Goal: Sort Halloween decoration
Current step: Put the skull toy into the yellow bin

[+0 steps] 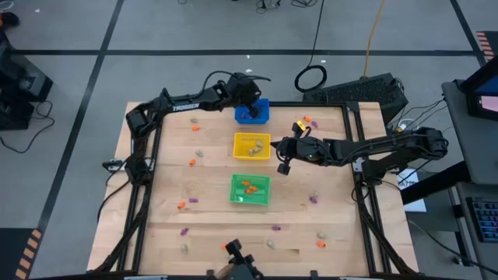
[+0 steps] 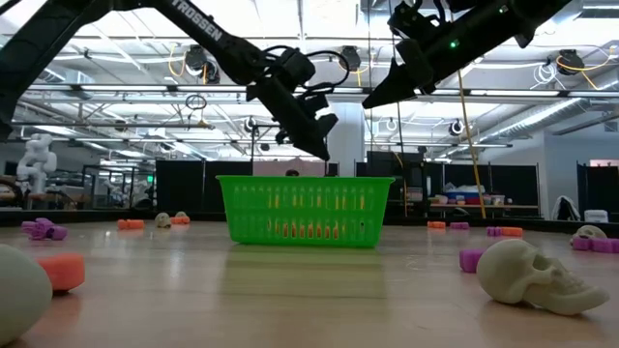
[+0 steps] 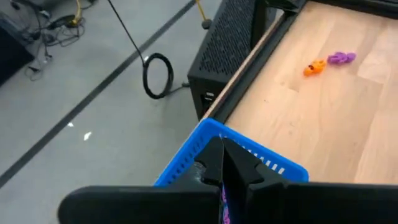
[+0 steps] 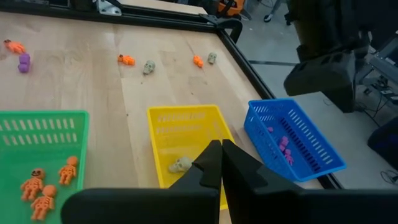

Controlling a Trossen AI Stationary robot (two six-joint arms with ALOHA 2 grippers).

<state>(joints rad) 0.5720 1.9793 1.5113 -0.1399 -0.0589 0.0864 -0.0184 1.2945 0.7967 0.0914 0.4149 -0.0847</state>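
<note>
The left end effector (image 1: 250,110) is hovering right over the blue bin (image 1: 252,111) at the far edge of the surface (image 1: 342,225), fingers pressed together; in its wrist view a sliver of purple trinket (image 3: 224,205) is showing between the tips, but that piece is lying in the bin and the fingers hold nothing. The drop looks to be already done. The right end effector (image 1: 283,166) is hanging just beside the yellow bin (image 1: 252,145), on its right side, fingers pressed together with nothing visible between them; a pale skull (image 4: 181,165) is lying inside the yellow bin just ahead of its tips. Outward, orange skeletons (image 4: 41,186) are sitting in the green bin (image 1: 250,190), and loose pieces are scattered around: a purple one (image 1: 313,199) lies nearer the right arm.
</note>
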